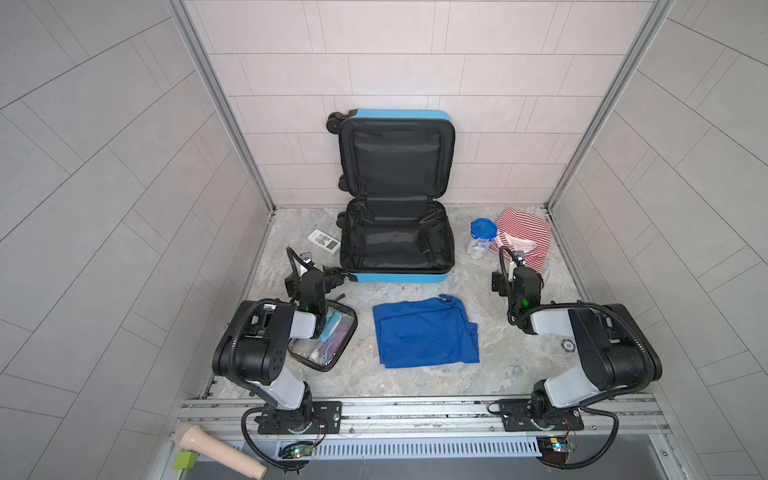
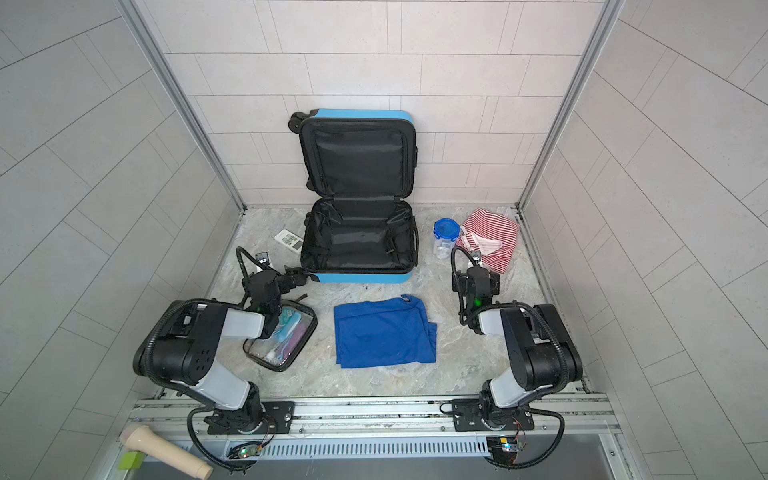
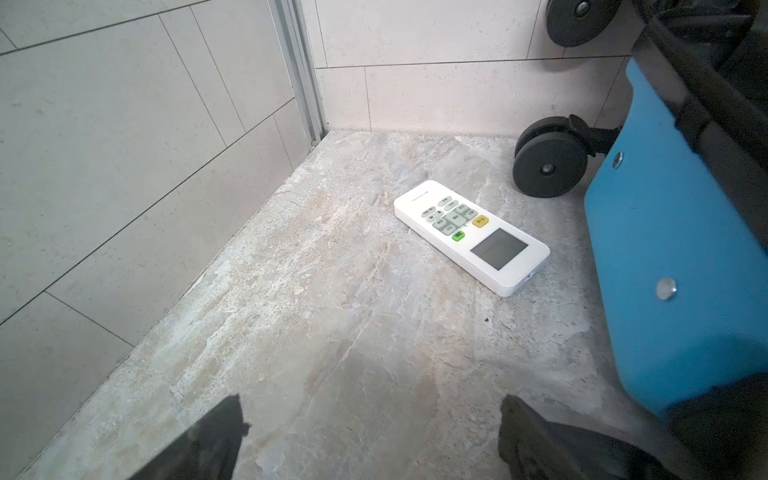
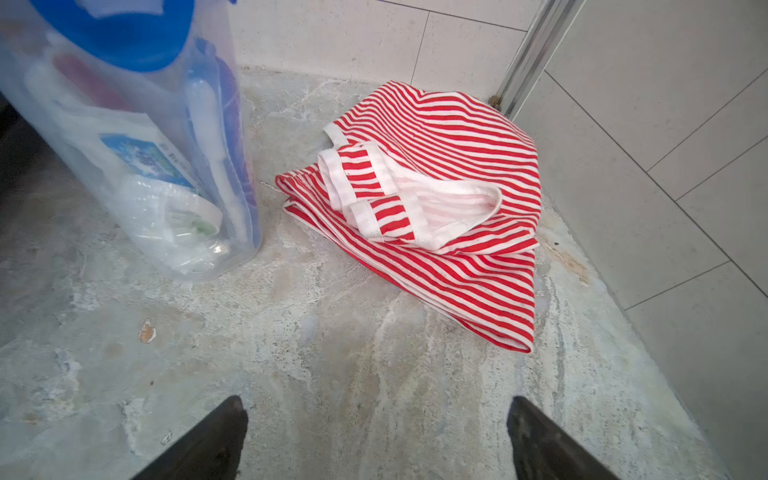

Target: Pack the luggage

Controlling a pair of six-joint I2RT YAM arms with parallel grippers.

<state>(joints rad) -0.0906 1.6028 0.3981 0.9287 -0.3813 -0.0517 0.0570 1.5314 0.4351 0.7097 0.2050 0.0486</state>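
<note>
Your black left gripper (image 3: 372, 401) and right gripper (image 4: 376, 400) are hanging spread and empty, as the small bright-blue hard-shell suitcase (image 1: 399, 277) is waiting open, unpacked, at upper centre in a top view.

The open luggage (image 2: 357, 195) lies just right of the left gripper (image 2: 297, 279), with a white remote (image 2: 289, 240) ahead of that gripper and a clear pouch (image 2: 280, 338) behind it. Ahead of the right gripper (image 2: 484, 269) lie a striped cloth (image 2: 494, 232) and a blue-lidded container (image 2: 445, 237). A folded blue cloth (image 2: 382, 332) lies behind it, to its left.
</note>
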